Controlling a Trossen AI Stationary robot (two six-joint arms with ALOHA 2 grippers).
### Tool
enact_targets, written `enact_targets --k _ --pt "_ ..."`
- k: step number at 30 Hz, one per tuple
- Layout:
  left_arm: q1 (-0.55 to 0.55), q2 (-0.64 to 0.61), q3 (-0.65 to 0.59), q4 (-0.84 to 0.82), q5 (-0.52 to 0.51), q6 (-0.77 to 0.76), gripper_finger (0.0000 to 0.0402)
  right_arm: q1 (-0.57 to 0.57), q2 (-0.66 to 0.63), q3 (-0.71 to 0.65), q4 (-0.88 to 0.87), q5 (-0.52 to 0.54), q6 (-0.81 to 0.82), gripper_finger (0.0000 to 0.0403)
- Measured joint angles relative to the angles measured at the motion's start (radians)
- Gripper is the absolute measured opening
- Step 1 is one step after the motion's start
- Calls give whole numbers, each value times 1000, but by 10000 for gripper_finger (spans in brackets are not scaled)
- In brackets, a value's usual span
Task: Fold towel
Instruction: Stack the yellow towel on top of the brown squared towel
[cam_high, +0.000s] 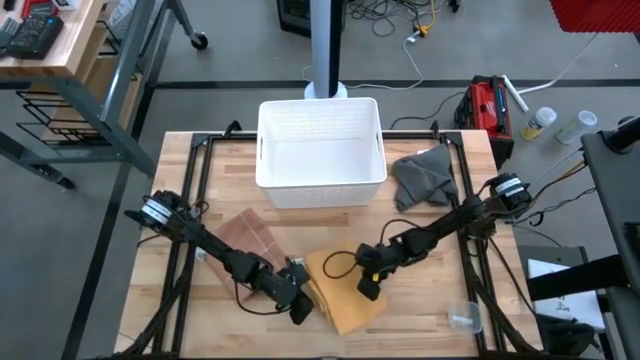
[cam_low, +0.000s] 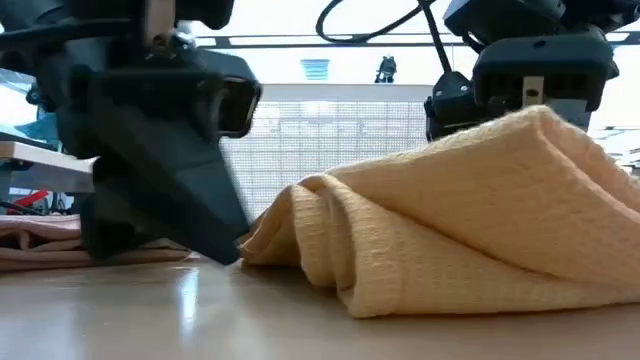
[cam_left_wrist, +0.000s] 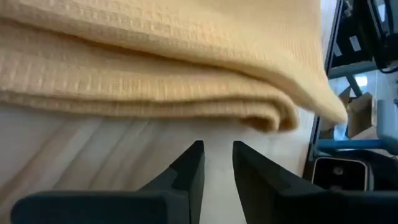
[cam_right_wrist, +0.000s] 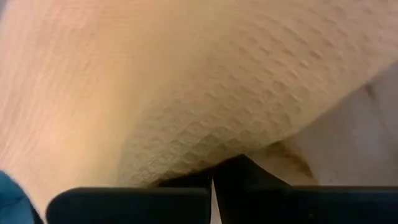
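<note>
Yellow waffle towel (cam_high: 340, 292) near the table's front edge: right gripper (cam_high: 369, 289) clenched on it, left gripper (cam_high: 299, 311) beside, slightly parted, empty.

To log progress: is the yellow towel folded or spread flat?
Folded, loosely: the yellow towel lies bunched in stacked layers, not flat.

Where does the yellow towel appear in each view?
High: yellow towel, bottom centre, between both grippers.
Low, centre to right.
Left wrist, upper part, beyond the fingers.
Right wrist, fills the picture.
Shared landmark: the towel's folded edge.
</note>
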Motion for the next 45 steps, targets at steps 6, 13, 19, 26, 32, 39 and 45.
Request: enact_targets --k 6,13,19,26,32,39,45 --pt "1 1 -2 10 -13 44 75 33 9 34 47 -8 0 0" --pt "13 2 -2 160 13 125 75 18 47 34 358 -80 31 0" --pt "37 -56 -6 353 -18 246 75 -71 10 33 547 -142 56 0" --pt "-14 -83 -75 -46 -102 -21 75 -83 -3 23 103 -110 -26 0" --pt "-62 -94 -88 -59 26 -99 75 -47 -33 25 -92 -27 -46 0" --pt "-80 -97 -46 -68 112 -55 75 -41 -134 37 -108 47 -51 0" --pt "-72 -90 -43 -68 -9 -16 75 -41 -202 92 -94 143 -128 0"
